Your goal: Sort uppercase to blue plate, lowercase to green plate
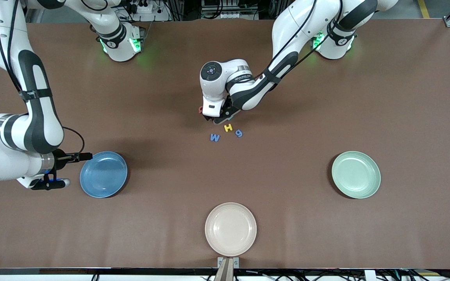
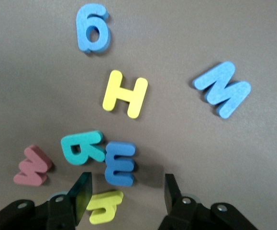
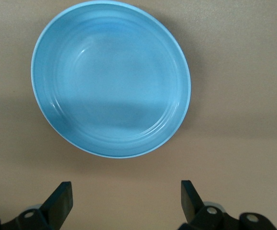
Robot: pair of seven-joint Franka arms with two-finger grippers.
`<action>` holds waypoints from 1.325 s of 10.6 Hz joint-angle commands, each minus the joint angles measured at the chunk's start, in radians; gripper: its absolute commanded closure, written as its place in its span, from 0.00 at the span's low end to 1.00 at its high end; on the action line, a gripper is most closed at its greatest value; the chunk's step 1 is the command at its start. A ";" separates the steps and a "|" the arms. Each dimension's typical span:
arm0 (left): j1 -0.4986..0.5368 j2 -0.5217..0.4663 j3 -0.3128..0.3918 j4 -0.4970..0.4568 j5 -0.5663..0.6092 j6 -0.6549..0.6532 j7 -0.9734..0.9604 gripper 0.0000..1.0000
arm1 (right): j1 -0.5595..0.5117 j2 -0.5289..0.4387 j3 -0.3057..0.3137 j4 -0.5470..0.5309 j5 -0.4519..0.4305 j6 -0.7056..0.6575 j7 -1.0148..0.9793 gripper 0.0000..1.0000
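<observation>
Left wrist view: the left tool (image 2: 124,196) hovers low over the letter pile with its jaws partly apart and empty, straddling the blue E (image 2: 120,163). The yellow y (image 2: 105,206) lies by one finger; the green R (image 2: 82,147) and red w (image 2: 32,166) sit just past it, then the yellow H (image 2: 125,93), blue M (image 2: 223,89) and blue g (image 2: 92,27). This looks like the first pick. Next it should lower, pinch the E, and carry it to the green plate (image 1: 356,174). The right tool (image 3: 126,201) waits wide open beside the blue plate (image 3: 110,79).

Yellow H (image 2: 125,93), teal R (image 2: 83,147), light-blue plate (image 3: 111,79), brown table (image 1: 326,117).
</observation>
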 commanded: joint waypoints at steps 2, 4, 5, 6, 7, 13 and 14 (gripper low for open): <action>-0.008 0.006 0.014 0.000 0.037 0.009 -0.027 0.31 | -0.011 0.012 0.004 0.014 0.020 -0.003 -0.025 0.00; -0.008 0.009 0.014 0.001 0.036 0.020 -0.027 0.32 | -0.011 0.012 0.004 0.014 0.020 -0.003 -0.025 0.00; -0.008 0.009 0.014 0.001 0.036 0.021 -0.027 0.32 | -0.011 0.012 0.004 0.014 0.020 -0.001 -0.025 0.00; -0.008 0.011 0.014 0.001 0.036 0.021 -0.027 0.32 | -0.011 0.013 0.004 0.014 0.020 -0.001 -0.025 0.00; -0.008 0.012 0.014 0.001 0.036 0.021 -0.027 0.32 | -0.011 0.013 0.004 0.014 0.020 -0.001 -0.025 0.00; -0.014 0.022 0.014 0.003 0.051 0.029 -0.038 0.98 | -0.011 0.013 0.004 0.014 0.020 -0.001 -0.025 0.00; -0.017 0.020 0.014 0.005 0.051 0.029 -0.049 1.00 | -0.011 0.013 0.004 0.014 0.020 -0.001 -0.025 0.00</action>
